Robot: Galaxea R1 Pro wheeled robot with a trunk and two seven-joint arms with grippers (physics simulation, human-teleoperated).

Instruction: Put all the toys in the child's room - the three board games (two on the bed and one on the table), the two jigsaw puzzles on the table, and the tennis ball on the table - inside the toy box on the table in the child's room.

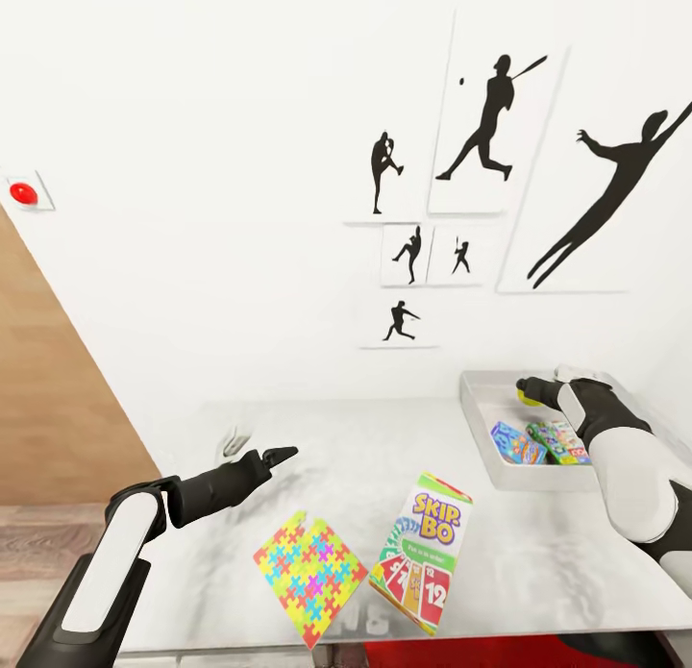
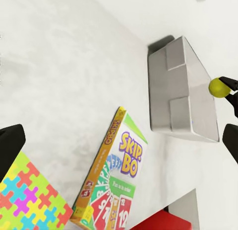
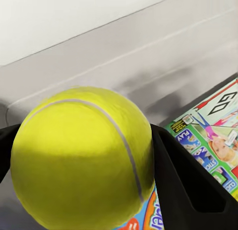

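My right gripper (image 1: 531, 389) is shut on the yellow-green tennis ball (image 1: 526, 392) (image 3: 82, 160), holding it above the light grey toy box (image 1: 478, 428) (image 2: 183, 91) at the table's back right. In the box lie two board games: a small blue one (image 1: 517, 444) and a green-edged one (image 1: 560, 442) (image 3: 213, 135). The SKIP BO board game (image 1: 423, 551) (image 2: 116, 180) lies on the table (image 1: 538, 562), with a multicoloured jigsaw puzzle (image 1: 308, 567) (image 2: 29, 200) left of it. My left gripper (image 1: 279, 453) hovers open over the table, behind and left of the puzzle.
Black athlete silhouette pictures (image 1: 490, 130) hang on the white wall behind the table. A red button (image 1: 22, 192) sits on the wall at left, beside a wood panel (image 1: 48, 389). Something red (image 1: 432, 649) shows under the table's front edge.
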